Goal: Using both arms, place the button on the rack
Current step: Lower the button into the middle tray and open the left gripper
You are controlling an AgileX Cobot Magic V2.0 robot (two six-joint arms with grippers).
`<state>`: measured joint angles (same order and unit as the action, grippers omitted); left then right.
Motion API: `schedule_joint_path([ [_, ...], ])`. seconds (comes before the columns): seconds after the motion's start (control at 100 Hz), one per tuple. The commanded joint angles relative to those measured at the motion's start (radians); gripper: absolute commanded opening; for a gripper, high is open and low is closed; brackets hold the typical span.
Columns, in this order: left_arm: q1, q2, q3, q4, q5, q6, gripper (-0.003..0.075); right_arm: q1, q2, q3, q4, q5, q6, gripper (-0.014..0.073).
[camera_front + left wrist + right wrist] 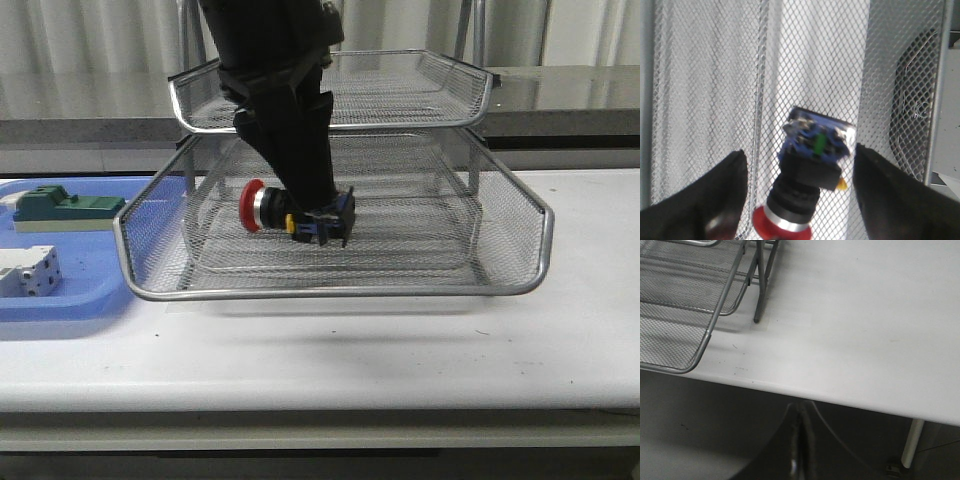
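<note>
The button (290,215), with red head, black body and blue-yellow rear block, lies on its side low over the mesh of the pulled-out middle tier of the silver wire rack (330,293). My left gripper (318,222) reaches down into that tier, right at the button. In the left wrist view the button (810,170) sits between the fingers (725,190), slightly blurred, with a gap on each side; the left gripper (799,152) is open. My right gripper (799,412) is shut and empty, past the table's front edge, near the rack's corner (715,325).
A flat blue tray (90,300) at the left holds a green-topped block (65,207) and a white terminal block (30,272). The rack's top tier (400,120) is behind the left arm. A rack leg (758,290) stands on the white table (865,330).
</note>
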<state>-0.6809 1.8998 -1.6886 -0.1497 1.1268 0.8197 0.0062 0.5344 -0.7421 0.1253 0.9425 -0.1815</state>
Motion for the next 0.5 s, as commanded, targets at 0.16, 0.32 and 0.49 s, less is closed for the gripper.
schedule_joint_path([
  [0.16,-0.007,-0.055,-0.034,-0.011,-0.027,-0.018,0.0477,-0.009,0.003,-0.027,0.0,-0.061,0.0,-0.0068],
  [0.32,0.002,-0.099,-0.05,0.005,-0.019,-0.094,0.0476,-0.009,0.003,-0.027,0.0,-0.061,0.0,-0.0068],
  [0.49,0.056,-0.197,-0.05,0.034,0.011,-0.209,0.0474,-0.009,0.003,-0.027,0.0,-0.061,0.0,-0.0068],
])
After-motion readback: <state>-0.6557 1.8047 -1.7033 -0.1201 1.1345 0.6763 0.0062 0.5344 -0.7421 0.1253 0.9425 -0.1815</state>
